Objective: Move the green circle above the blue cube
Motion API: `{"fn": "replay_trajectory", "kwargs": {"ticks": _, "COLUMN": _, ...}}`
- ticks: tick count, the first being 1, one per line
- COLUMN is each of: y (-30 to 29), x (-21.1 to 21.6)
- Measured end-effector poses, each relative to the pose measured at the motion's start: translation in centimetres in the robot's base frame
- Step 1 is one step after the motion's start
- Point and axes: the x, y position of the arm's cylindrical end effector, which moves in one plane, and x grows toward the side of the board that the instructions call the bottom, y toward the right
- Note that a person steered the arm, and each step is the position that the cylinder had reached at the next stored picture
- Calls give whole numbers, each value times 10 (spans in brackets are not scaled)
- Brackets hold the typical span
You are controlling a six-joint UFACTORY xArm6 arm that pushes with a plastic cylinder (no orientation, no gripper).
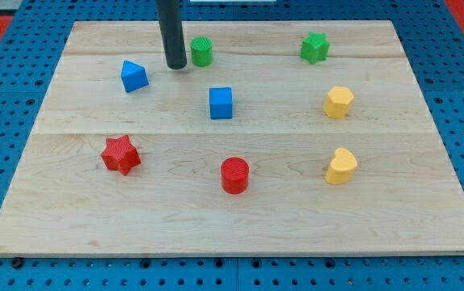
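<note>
So my tip (176, 66) is down on the wooden board (232, 218) near the view's top, a bit left of centre. There's no gripper on this rig, just the straight dark rod, so nothing to spread or pinch; it isn't holding anything.

Just to the right of the tip sits the green circle (202, 51), a short ribbed cylinder standing upright. The two are really close, but I can't tell if they're actually touching or if there's a sliver of gap.

Below and to the right of the tip is the blue cube (221, 103), sitting roughly mid-board. The green circle is already toward the view's top from it, slightly to the left, with clear wood between them.

On the tip's other side, to the view's left and a little lower, there's a second blue block (134, 76), some angular wedge-ish shape, hard to call exactly.

Further out: a green star (315, 47) up in the top right, a yellow hexagon-looking block (339, 102) below it, and a yellow heart (341, 166) below that. Along the lower part there's a red star (120, 154) on the left and a red circle (234, 175) near the middle.

All the blocks are well apart from each other.
</note>
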Motion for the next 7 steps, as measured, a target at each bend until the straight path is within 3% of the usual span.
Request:
{"fn": "replay_trajectory", "kwargs": {"ticks": 1, "y": 5, "x": 0}}
{"fn": "replay_trajectory", "kwargs": {"ticks": 2, "y": 48, "x": -11}}
{"fn": "replay_trajectory", "kwargs": {"ticks": 4, "y": 15, "x": -26}}
{"fn": "replay_trajectory", "kwargs": {"ticks": 5, "y": 44, "x": -58}}
{"fn": "replay_trajectory", "kwargs": {"ticks": 7, "y": 118, "x": -65}}
